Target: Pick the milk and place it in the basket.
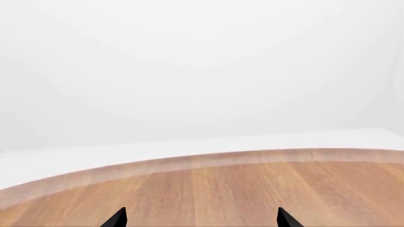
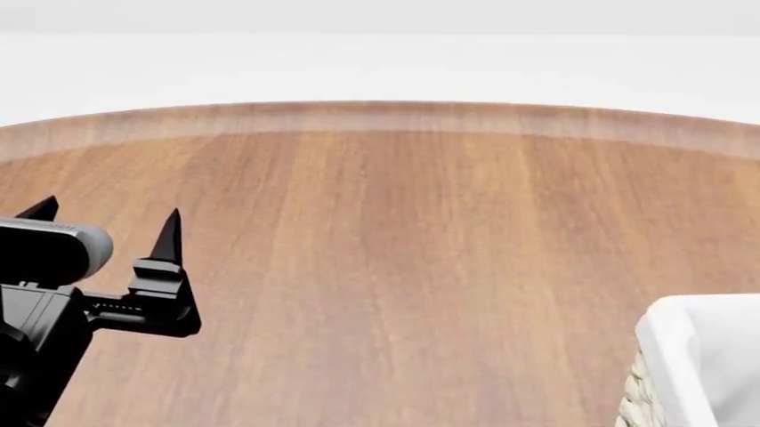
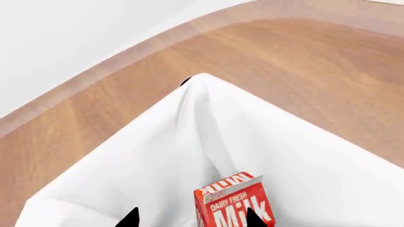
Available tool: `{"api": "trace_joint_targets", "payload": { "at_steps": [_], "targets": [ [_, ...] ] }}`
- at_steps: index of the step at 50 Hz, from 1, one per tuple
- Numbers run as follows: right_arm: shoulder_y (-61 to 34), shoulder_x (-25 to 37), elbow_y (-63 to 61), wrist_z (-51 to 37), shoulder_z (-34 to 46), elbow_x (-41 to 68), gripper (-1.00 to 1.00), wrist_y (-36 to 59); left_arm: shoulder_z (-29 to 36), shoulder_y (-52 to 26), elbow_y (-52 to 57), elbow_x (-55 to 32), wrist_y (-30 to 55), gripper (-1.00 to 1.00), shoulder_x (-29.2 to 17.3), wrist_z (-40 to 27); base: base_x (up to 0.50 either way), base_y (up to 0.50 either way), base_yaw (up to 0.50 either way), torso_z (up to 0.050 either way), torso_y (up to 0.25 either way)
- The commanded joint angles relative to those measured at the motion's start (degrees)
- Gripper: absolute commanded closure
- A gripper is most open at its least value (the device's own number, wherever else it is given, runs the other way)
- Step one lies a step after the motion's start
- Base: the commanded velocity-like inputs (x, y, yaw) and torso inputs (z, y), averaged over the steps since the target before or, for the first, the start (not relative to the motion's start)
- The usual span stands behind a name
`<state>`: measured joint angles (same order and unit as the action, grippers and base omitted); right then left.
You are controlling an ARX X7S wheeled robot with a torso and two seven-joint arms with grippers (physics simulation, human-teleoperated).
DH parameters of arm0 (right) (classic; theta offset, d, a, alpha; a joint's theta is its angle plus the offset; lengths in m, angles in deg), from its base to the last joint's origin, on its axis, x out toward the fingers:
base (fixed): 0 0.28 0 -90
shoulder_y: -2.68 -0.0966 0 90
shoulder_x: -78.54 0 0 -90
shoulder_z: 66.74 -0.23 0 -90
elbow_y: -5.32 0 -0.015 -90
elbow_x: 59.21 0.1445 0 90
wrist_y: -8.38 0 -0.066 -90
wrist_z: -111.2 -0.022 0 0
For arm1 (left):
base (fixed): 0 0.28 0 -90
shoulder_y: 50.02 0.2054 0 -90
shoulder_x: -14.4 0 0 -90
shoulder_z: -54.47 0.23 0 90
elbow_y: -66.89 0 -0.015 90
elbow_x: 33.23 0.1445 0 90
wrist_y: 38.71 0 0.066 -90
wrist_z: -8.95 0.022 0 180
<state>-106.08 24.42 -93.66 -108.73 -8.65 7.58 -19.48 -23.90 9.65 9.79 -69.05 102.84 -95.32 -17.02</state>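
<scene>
In the right wrist view the milk (image 3: 232, 204), a red carton with white "Milk" lettering, sits inside the basket (image 3: 189, 142), against its white cloth lining. My right gripper (image 3: 190, 218) hangs above it, open. One fingertip (image 3: 252, 217) shows in front of the carton's face and the other fingertip (image 3: 129, 218) stands well off its side. In the head view only a corner of the basket (image 2: 695, 356) shows at the lower right, and the right gripper is out of that view. My left gripper (image 2: 107, 218) is open and empty over the wooden table (image 2: 380, 267) at the left.
The round wooden table (image 1: 221, 189) has a paler rim, with plain white surroundings beyond it. The left gripper (image 1: 202, 218) holds nothing between its fingertips. The basket's woven wicker side (image 2: 635, 400) faces the table's middle.
</scene>
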Motion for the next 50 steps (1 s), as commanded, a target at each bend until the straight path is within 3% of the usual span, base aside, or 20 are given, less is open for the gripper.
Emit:
{"api": "trace_joint_targets", "payload": {
  "at_steps": [1,18,27,31,32,34,44,50],
  "targets": [
    [0.2,-0.8,-0.6,3.9,-0.7,-0.8,-1.0,-2.5,-0.8,0.4,0.1,1.2,-0.3,-1.0,0.9,1.3,0.0,0.0,0.0,0.0,0.0],
    [-0.7,-0.2,-3.1,2.3,-0.9,0.8,-1.0,-1.6,-0.6,0.5,-0.3,1.1,-0.8,-1.0,0.7,1.2,0.0,0.0,0.0,0.0,0.0],
    [-17.4,3.4,-15.3,-14.0,6.7,15.7,-1.0,9.8,-0.5,0.3,-0.1,0.8,-0.6,-1.0,0.6,0.9,0.0,0.0,0.0,0.0,0.0],
    [-17.5,3.5,-15.3,-14.3,6.8,16.0,-1.0,9.8,-0.5,0.3,-0.1,0.7,-0.6,-1.0,0.6,0.8,0.0,0.0,0.0,0.0,0.0],
    [-23.7,3.1,-17.5,-19.0,12.2,19.4,-1.0,12.6,-0.6,0.2,0.3,0.4,-0.3,-1.0,0.6,0.6,0.0,0.0,0.0,0.0,0.0],
    [-25.5,2.5,-17.9,-20.0,14.2,20.1,-1.0,13.2,-0.6,0.2,0.5,0.2,-0.2,-1.0,0.6,0.6,0.0,0.0,0.0,0.0,0.0],
    [-27.6,-1.0,-20.1,-15.2,22.5,12.3,-1.0,11.7,-0.6,0.2,0.8,-0.2,-0.2,-1.0,0.6,0.3,0.0,0.0,0.0,0.0,0.0],
    [-22.2,-4.3,-21.8,-4.5,29.4,0.6,-1.0,3.6,0.4,1.0,-0.1,1.0,-2.1,-1.0,0.9,0.4,0.0,0.0,0.0,0.0,0.0]
  ]
}}
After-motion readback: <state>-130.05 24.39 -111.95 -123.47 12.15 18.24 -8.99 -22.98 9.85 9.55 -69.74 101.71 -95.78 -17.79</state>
